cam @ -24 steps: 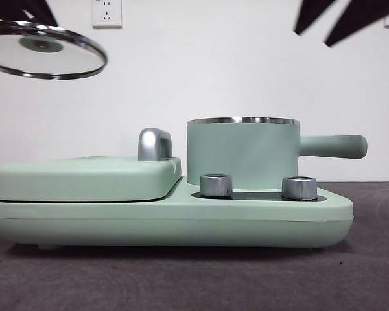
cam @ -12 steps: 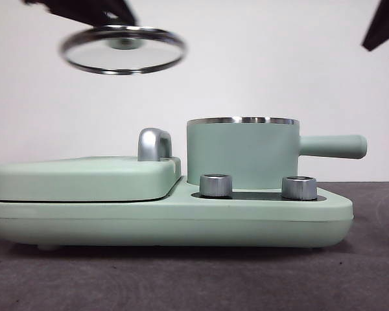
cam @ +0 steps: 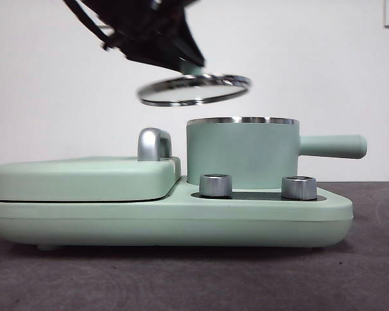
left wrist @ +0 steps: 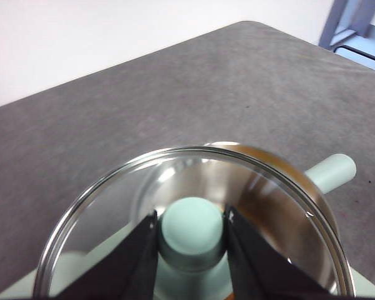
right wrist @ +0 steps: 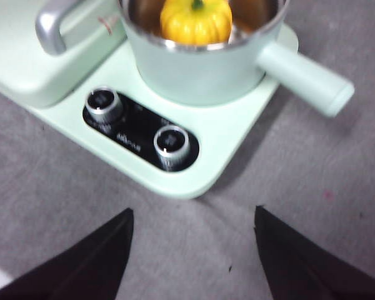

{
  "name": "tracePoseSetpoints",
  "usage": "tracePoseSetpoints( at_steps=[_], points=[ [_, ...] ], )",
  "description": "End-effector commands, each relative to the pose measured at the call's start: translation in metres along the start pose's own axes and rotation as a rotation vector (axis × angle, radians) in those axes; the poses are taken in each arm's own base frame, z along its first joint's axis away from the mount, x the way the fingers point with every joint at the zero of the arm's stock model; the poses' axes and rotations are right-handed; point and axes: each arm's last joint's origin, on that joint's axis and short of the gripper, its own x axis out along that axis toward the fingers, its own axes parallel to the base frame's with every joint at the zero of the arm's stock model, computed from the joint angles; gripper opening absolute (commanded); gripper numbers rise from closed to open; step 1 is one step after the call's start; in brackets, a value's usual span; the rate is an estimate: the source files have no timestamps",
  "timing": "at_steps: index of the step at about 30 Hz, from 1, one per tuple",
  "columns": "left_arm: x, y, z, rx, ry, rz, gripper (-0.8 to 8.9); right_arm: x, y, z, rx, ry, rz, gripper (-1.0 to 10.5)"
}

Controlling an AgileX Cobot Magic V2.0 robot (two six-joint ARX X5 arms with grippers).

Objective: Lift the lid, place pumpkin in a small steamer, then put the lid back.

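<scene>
The lid, glass with a silver rim, hangs tilted just above the left side of the small steamer. My left gripper is shut on the lid's mint-green knob, and the lid fills the left wrist view. In the front view that arm reaches down from the upper left, with the left gripper right above the lid. The pumpkin sits inside the small steamer. My right gripper is open over bare table, in front of the appliance.
The steamer stands on a mint-green cooker base with two silver dials. A wide flat cover with a chrome handle fills the base's left half. The steamer's side handle sticks out to the right.
The lid has travelled from the upper left rightward and downward, to just over the steamer's rim. The right arm has withdrawn toward the top right corner.
</scene>
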Motion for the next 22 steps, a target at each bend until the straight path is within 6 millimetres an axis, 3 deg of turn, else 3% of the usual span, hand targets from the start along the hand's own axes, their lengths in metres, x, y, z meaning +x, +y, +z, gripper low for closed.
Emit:
tracePoseSetpoints(
  at_steps=[1,12,22],
  points=[
    [0.011,-0.007,0.016,0.053,-0.087,-0.019,0.15,0.001,0.000,-0.002,0.015,0.025,-0.004,3.0],
    [0.047,-0.023,-0.002,0.116,-0.072,-0.068,0.15,0.001,-0.001,-0.005,0.024,0.052,-0.031,3.0],
    [0.063,-0.026,0.002,0.121,-0.071,-0.087,0.14,0.001,-0.001,-0.005,0.032,0.054,-0.031,3.0]
  ],
)
